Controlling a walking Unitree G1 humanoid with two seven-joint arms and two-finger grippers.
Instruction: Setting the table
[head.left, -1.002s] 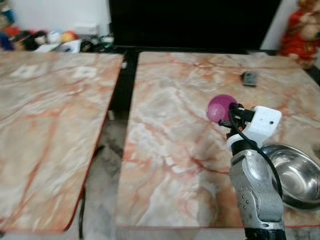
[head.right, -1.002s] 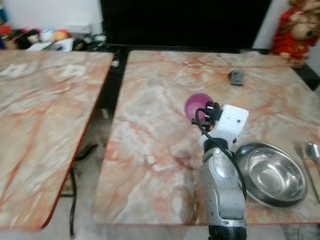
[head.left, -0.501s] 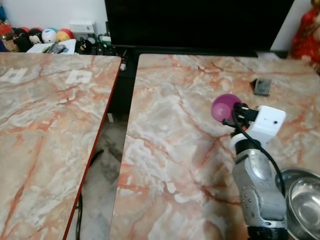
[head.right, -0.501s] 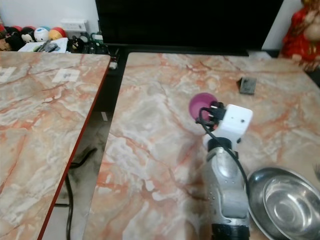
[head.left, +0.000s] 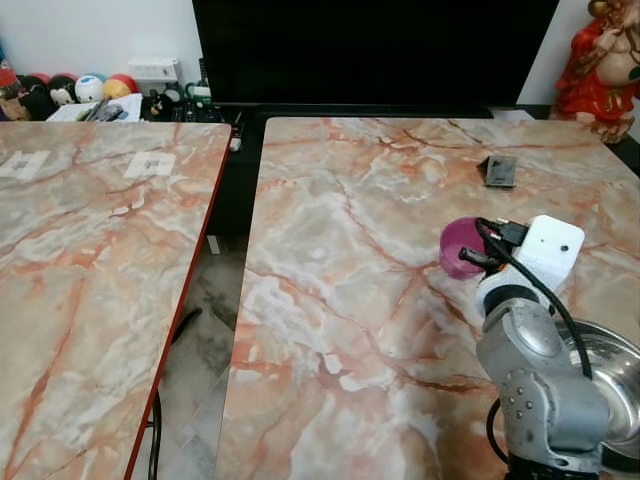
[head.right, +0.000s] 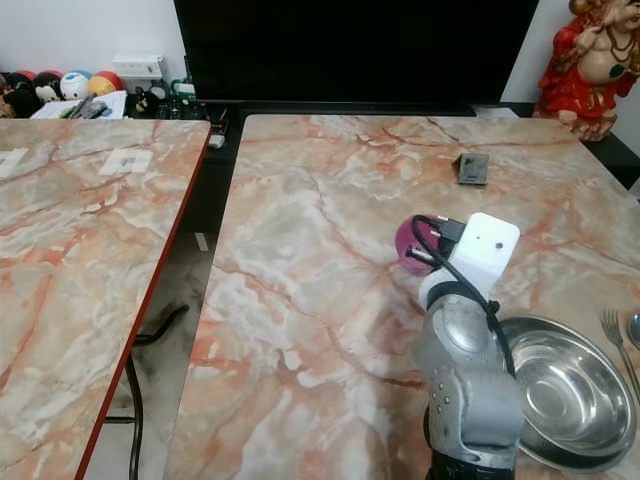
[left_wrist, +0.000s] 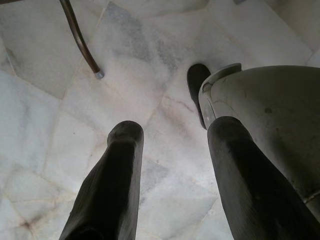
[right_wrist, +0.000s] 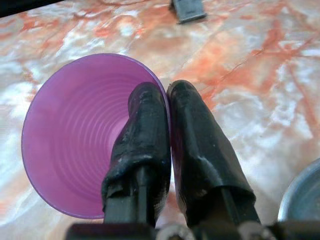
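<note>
The left gripper (left_wrist: 170, 170) hung spread over the floor. Above the marble table (head.left: 340, 300), left of the steel bowl (head.right: 560, 390), the right gripper (right_wrist: 167, 135) pinched the rim of a purple cup (right_wrist: 75, 135); a fork (head.right: 618, 345) lay beyond.

The two head views looked forward and down from above the near edge of the marble table (head.left: 340, 300), both taking in its top, the dark television (head.right: 350, 45) beyond it and the second table (head.left: 90, 250) beside it. The right wrist view looked close along its fingers at that tabletop; the left wrist view faced straight down at the floor (left_wrist: 150, 100) beside the table.
</note>
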